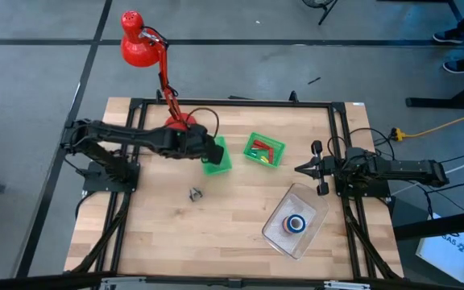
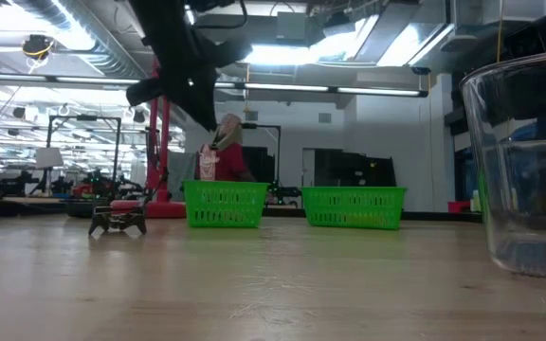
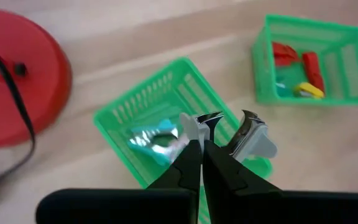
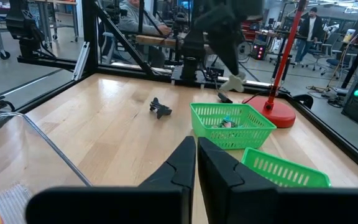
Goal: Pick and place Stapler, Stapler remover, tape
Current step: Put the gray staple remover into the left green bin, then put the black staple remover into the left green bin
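The left end effector (image 1: pixel 216 151) hangs over a green basket (image 1: pixel 218 163) near the middle of the table (image 1: pixel 167 234), just right of the red base of a desk lamp (image 1: pixel 177 122). Its fingers (image 3: pixel 188 165) are pressed together, and the left wrist view shows a grey and silver stapler remover (image 3: pixel 229 134) pinched at their tips, above the basket's right edge. Inside that basket lies a crumpled piece in teal and silver (image 3: pixel 151 140); what it is cannot be told.

A second green basket (image 1: pixel 265 150) sits to the right of the first, apart from it, holding small red and yellow pieces (image 3: pixel 300 71).

A small dark metal item (image 1: pixel 195 193) stands alone on the bare wood, nearer than the first basket and slightly left of it; in the low view it shows as a low claw-like shape (image 2: pixel 118 221).

A clear plastic container (image 1: pixel 296 221) lies at the near right of the table, tilted to the table's edges. In it sits the tape (image 1: pixel 296 224), a blue roll with other colour stacked with it.

The right end effector (image 1: pixel 303 169) waits at the right side of the table, far of the container and right of the second basket, its fingers (image 4: pixel 182 165) shut together with nothing between them
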